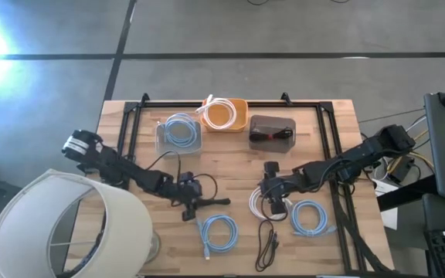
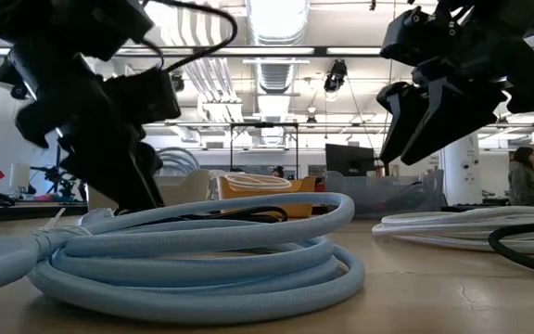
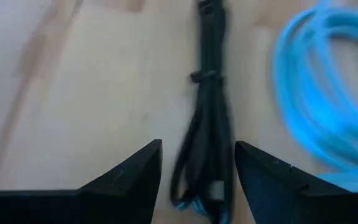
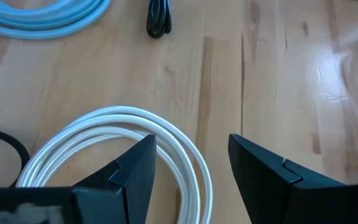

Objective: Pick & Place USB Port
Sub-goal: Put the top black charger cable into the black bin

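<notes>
Black cable (image 3: 209,118): bundled and tied, lying flat on the table (image 1: 230,158), at about 7 o'clock from table centre in the high view; its length runs between the left fingers.
Left gripper (image 3: 197,168): low over the black cable, fingers apart on either side of it, not closed on it; nothing held.
Blue coil (image 1: 219,232): at 5 o'clock from the left gripper, just beside the black cable; fills the foreground of the low view.
Right gripper (image 4: 191,162): at 3 o'clock from the left one, over the white coil (image 4: 129,146), fingers spread, nothing between them.
Second blue coil (image 1: 310,217): at 4 o'clock from the right gripper, near the white coil.
Loose black cable (image 1: 267,243): at 6 o'clock from the right gripper, near the table's front edge.
Clear bin (image 1: 178,133): far side, 11 o'clock; holds a blue coil.
Orange bin (image 1: 225,114): far side, 12 o'clock; holds a white coil.
Dark bin (image 1: 273,131): far side, 1 o'clock; holds a black cable.
Lampshade (image 1: 60,224): white, over the table's 8 o'clock corner.
</notes>
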### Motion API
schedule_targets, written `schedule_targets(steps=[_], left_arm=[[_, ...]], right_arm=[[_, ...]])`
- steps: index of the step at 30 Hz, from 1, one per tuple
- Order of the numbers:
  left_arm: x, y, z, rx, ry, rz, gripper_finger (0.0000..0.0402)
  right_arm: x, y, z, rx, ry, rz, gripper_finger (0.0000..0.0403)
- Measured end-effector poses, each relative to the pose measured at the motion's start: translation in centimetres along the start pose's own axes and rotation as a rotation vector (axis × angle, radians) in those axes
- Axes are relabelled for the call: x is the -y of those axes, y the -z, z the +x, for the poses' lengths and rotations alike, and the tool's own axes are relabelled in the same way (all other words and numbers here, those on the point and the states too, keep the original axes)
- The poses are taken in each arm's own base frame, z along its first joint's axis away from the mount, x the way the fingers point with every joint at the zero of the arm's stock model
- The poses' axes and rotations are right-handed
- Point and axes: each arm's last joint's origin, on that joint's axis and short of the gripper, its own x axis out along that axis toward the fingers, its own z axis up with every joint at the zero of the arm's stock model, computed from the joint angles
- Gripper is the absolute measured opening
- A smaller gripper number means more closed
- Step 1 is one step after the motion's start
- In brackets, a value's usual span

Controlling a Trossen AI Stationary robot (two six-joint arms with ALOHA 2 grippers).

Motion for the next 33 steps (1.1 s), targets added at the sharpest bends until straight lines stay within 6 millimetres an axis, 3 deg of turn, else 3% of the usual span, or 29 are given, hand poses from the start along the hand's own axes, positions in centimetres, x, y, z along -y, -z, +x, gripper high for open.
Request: schedule_targets(steps=[7,16,22,33], left_arm=[[-0.1,0.2,0.4,0.008,-0.018,0.029,0.0185],[-0.1,-0.9,0.4,0.132,-0.073,0.105,0.0036],[-0.2,-2.7,0.0,0.34,-0.207,0.125,0.0036],[0.2,-6.5,-0.7,0.426,-0.248,0.271,0.0044]], right_arm=[[0.0,-0.4,0.0,0.043,0.003,0.01,0.0199],[0.5,-2.3,-0.1,0.241,0.006,0.026,0.0199],[1.7,-3.3,-0.1,0.339,0.037,0.04,0.0199],[3.3,-3.5,0.1,0.361,0.093,-0.013,0.0199]])
